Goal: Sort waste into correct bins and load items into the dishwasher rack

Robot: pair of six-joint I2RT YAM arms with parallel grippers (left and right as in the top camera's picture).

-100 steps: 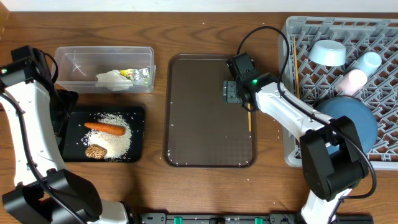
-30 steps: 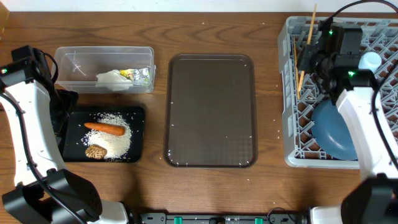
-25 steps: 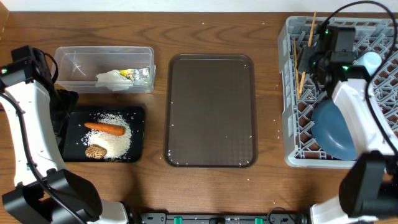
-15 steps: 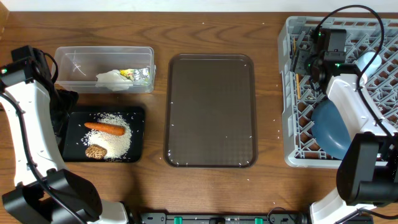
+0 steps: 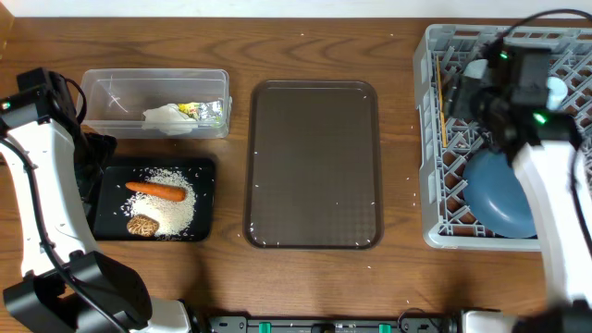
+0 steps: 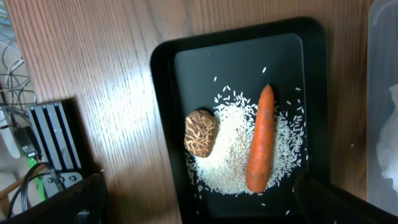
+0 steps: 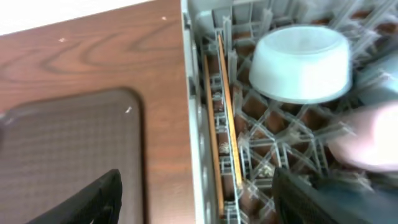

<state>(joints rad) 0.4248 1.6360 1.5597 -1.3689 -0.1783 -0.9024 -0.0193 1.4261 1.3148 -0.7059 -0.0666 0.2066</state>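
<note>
Wood table (image 5: 314, 37) | chopsticks (image 7: 224, 112) flat along rack (image 5: 430, 185) edge | right tool (image 7: 198, 180) above them, spread wide, empty

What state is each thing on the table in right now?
Chopsticks, lying flat along the rack's left edge.
Bowl, upside down in the rack.
Plate, tilted in the rack.
Black tray, holding rice, carrot, lump.
Tub, holding tissue, wrapper, foil.
Left gripper, open, empty.
Right gripper, open, empty.
</note>
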